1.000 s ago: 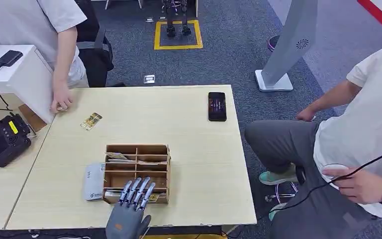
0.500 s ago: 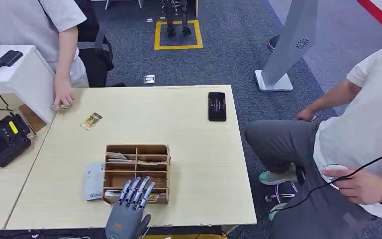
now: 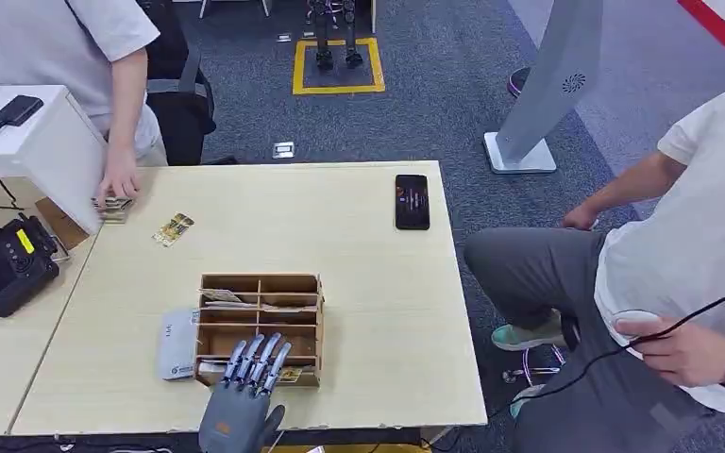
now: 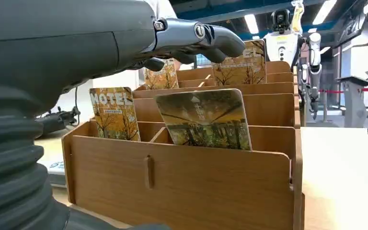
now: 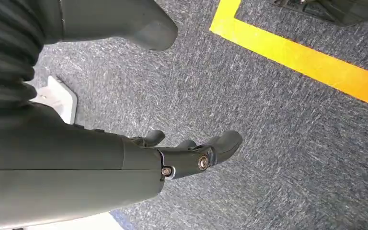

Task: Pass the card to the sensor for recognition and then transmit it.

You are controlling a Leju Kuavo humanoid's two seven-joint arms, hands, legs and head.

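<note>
Lower half of card (image 4: 203, 120) behind organizer wall (image 4: 182, 177)

We see a matt brown wooden organizer (image 4: 182, 177) holding glossy printed cards (image 4: 203, 120), a smooth pale wood-grain tabletop (image 3: 378, 283), and rough grey carpet (image 5: 287, 124).

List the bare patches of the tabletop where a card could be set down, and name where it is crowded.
Free: the wide stretch between the wooden organizer and the black phone, and the table right of the organizer. Crowded: the near edge, with the left hand and white device, and the far-left corner by the person's hand and loose card.
</note>
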